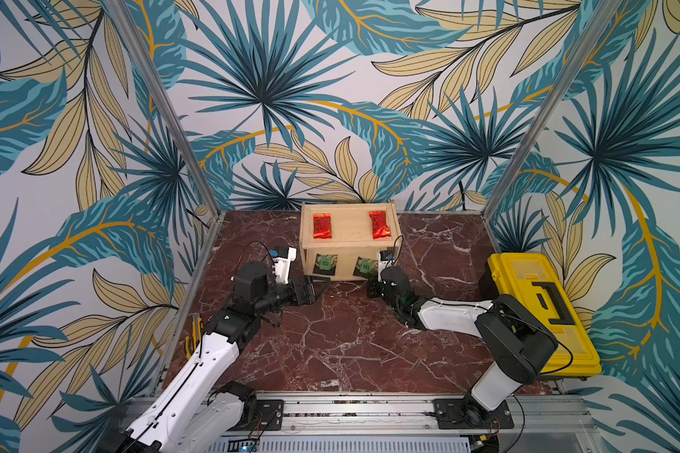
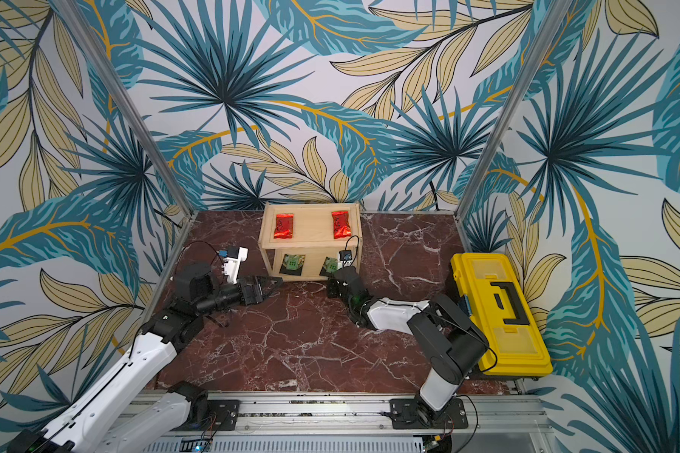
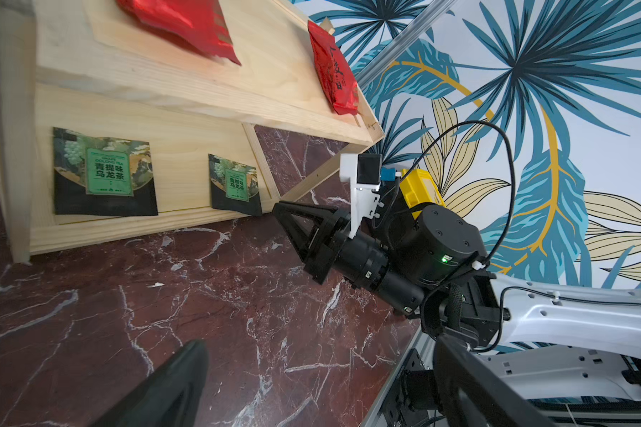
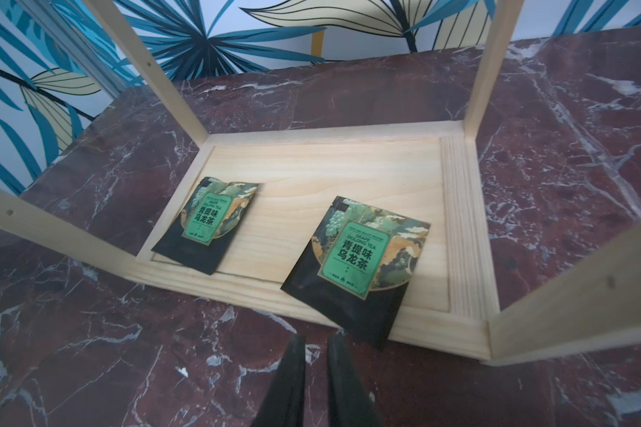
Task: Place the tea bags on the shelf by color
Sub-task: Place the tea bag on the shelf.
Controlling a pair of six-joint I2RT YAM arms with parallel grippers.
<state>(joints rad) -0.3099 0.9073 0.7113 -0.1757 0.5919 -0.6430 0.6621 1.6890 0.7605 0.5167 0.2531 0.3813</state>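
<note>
Light-wood two-tier shelf [image 1: 350,245], mid-frame, filled by colour
Shiny red foil tea bags [image 1: 322,226] [image 1: 379,224] were laid on top, green "GRAPE OOLONG TEA" tea bags [image 4: 205,222] [image 4: 356,258] beneath; left gripper [image 1: 320,286] was spread wide, right gripper [image 4: 316,342] closed, both empty.

Your 2 top views hang high over the rail side of the bench [image 1: 330,345], facing the leaf-print back wall [image 1: 330,98]; both show the whole bench, the shelf [image 1: 348,223] and the yellow toolbox [image 1: 519,282], almost identically, offset slightly sideways. Your left wrist camera sits low and close before the shelf, rolled, looking along its front to the right claw [image 3: 279,207]. Your right wrist camera peers down into the lower tier from just outside its front rim; both wrist views share the 2 green tea bags [image 4: 356,258] there.
</note>
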